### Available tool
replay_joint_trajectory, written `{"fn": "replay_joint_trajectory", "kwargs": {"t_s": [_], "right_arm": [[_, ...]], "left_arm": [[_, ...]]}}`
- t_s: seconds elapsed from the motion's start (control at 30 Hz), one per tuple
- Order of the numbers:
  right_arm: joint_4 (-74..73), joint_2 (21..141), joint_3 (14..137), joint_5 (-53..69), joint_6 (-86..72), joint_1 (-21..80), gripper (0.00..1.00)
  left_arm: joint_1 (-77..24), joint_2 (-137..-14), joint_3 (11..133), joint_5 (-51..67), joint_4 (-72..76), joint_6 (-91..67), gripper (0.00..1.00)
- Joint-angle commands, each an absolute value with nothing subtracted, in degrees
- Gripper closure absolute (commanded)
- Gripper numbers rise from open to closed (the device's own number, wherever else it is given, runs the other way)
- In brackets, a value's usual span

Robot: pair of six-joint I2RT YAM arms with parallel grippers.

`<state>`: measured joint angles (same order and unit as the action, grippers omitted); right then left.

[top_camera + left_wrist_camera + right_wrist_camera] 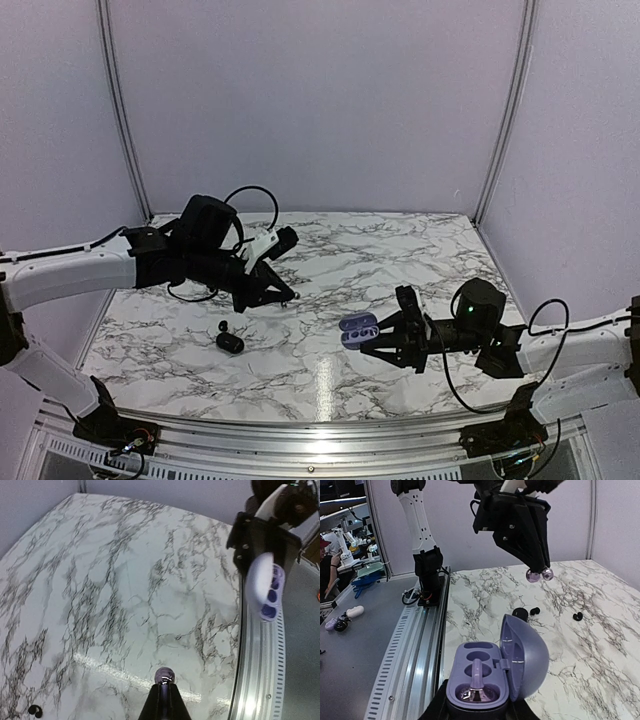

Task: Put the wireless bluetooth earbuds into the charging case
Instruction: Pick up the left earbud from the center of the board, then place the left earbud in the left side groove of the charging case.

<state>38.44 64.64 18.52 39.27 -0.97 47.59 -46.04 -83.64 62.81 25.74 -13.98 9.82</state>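
My right gripper is shut on an open lilac charging case, held well above the table. In the right wrist view the case shows one silvery-grey earbud seated in the near slot, and the far slot is empty. My left gripper is shut on another silvery-grey earbud and holds it above the marble, left of the case. The earbud hangs at the left fingertips, beyond the case. Two black earbuds lie on the table.
A closed black case lies at the table's front left with a black earbud beside it. A metal rail runs along the near edge. Booth walls close the back and sides.
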Motion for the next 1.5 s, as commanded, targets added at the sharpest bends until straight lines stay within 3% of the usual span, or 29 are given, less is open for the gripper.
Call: {"fn": "replay_joint_trajectory", "kwargs": {"t_s": [0.0,0.43,1.47], "right_arm": [[43.2,63.3,19.0,44.3,-0.2,47.1,1.00],[41.0,66.3,22.1,46.3,-1.1,47.3,1.00],[44.0,64.8,22.6,44.9,-4.1,48.8,1.00]], "left_arm": [[-51.2,-78.8,62.1,31.3,-10.1,15.3,1.00],[-61.5,-80.4,65.8,32.1,-6.0,19.5,1.00],[-65.2,-87.5,67.2,27.0,1.0,18.5,1.00]]}}
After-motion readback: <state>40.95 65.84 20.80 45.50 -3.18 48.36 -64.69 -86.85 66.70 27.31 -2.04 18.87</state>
